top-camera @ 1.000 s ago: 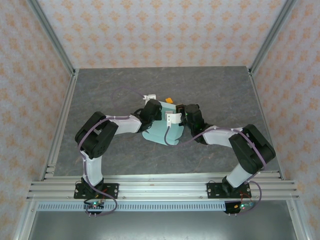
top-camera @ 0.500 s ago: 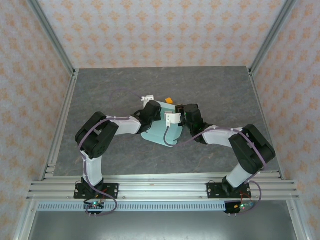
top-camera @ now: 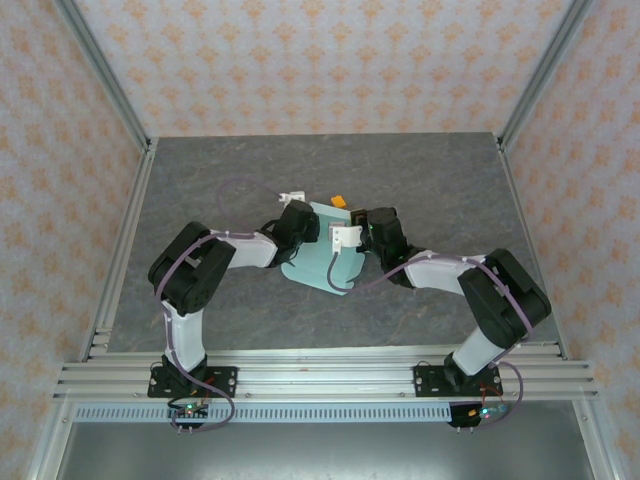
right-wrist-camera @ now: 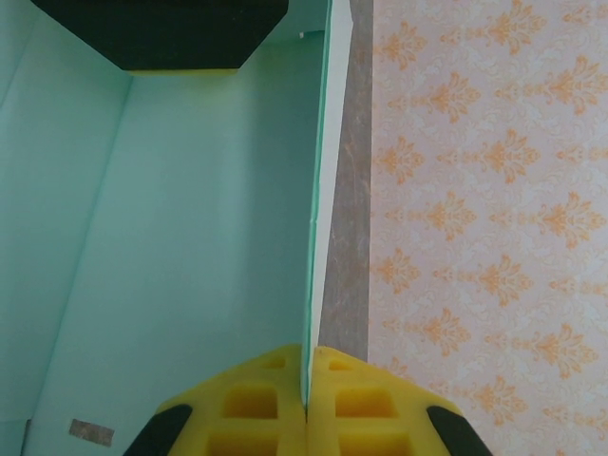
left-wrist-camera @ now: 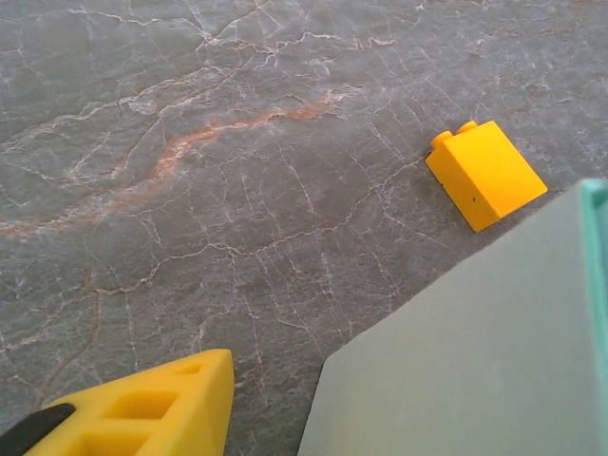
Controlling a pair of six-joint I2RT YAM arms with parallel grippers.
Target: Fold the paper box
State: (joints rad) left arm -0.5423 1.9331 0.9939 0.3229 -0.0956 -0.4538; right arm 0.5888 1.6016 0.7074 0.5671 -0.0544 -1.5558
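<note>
Mint-green paper box (top-camera: 325, 262) sits half-formed on the table (top-camera: 200, 180), just beside the orange brick (left-wrist-camera: 484, 174). The right pincer (right-wrist-camera: 306, 399) is clenched on one raised wall. The left pincer (top-camera: 300, 212), near the brick, stands parted and empty. Walls are seemingly being raised; next, the left must catch another flap squarely.

Pale mint paper box (top-camera: 316, 263), mid-table (partly folded)

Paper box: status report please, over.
Right gripper shut on paper box edge. Left gripper open, beside box. Orange brick lying just beyond box.
</note>
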